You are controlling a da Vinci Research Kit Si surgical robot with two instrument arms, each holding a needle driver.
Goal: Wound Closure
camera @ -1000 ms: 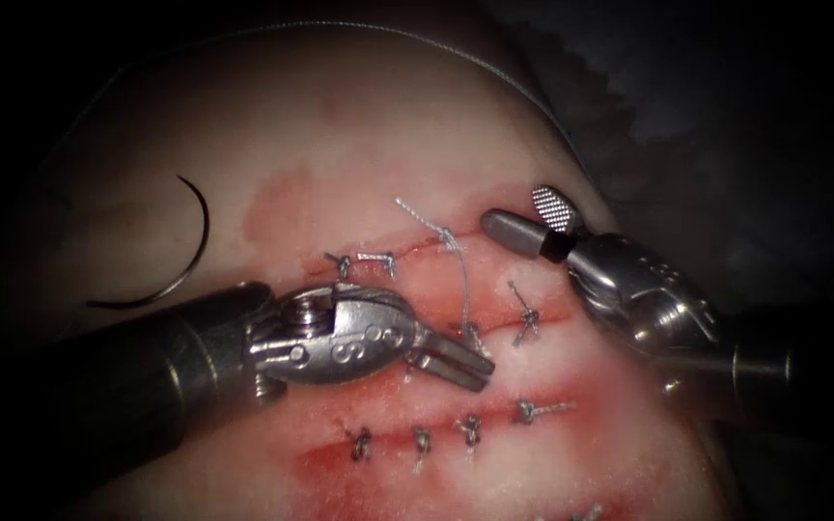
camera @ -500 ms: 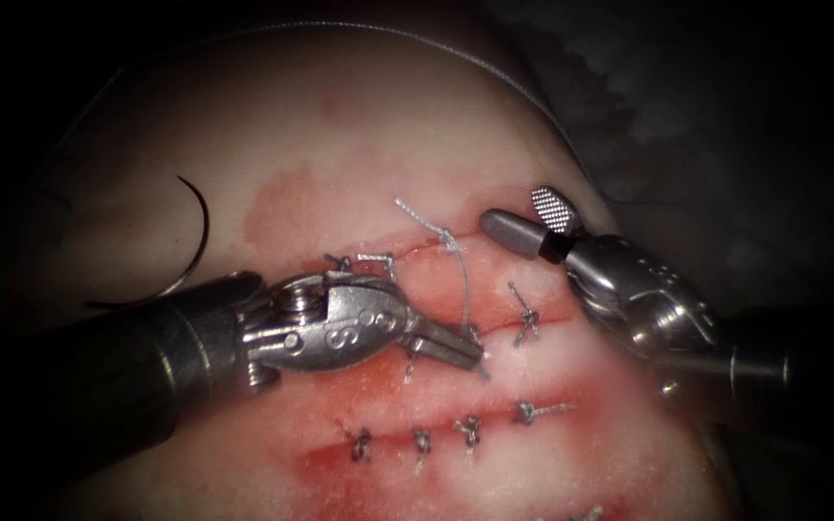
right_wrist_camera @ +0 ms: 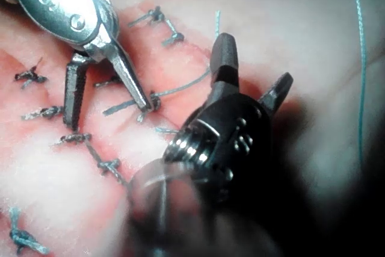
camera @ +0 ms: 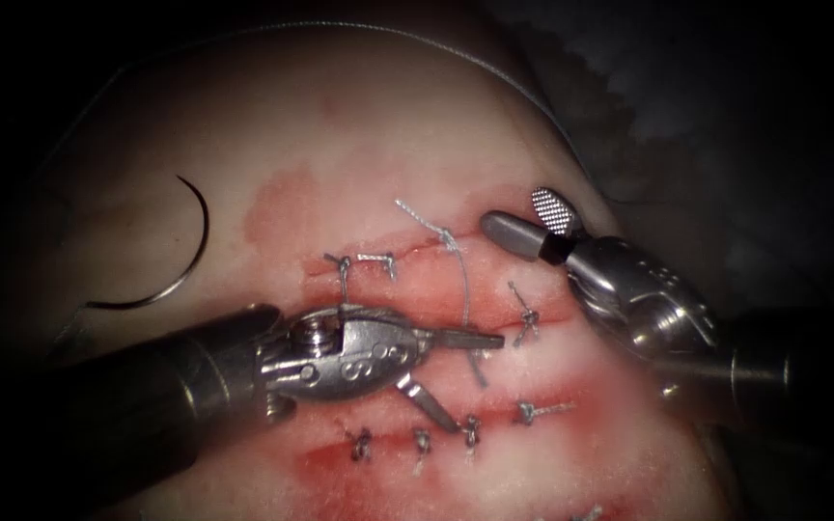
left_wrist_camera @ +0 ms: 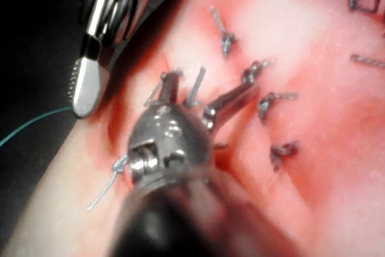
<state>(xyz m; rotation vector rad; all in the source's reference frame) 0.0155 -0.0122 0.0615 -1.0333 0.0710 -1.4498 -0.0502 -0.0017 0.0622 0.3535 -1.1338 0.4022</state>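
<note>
The curved needle (camera: 188, 253) lies free on the tissue (camera: 340, 125), far left of the stitched cuts and not in the tissue. My left tool (camera: 475, 382) stands with jaws wide open over the middle cut, straddling a short thread stub (camera: 478, 368), holding nothing. One of its jaw tips rests by a knot (right_wrist_camera: 154, 102). A thread strand (camera: 463, 285) runs from the upper knot (camera: 447, 236) down toward that jaw. My right tool (camera: 531, 220) hovers open and empty at the right end of the upper cut. Both own-tool views agree: left tool (left_wrist_camera: 201, 91), right tool (right_wrist_camera: 249, 74).
Several knotted stitches (camera: 470, 429) close the lower cuts, and red fluid (camera: 340, 463) wets the tissue around them. The long thread (camera: 388, 32) arcs over the tissue's far edge. A dark cloth (camera: 707, 87) lies beyond at the right.
My left tool's jaws, nearly shut around the thread end by the middle cut, have swung wide open and the tool has rolled slightly. The right tool and needle have not moved.
</note>
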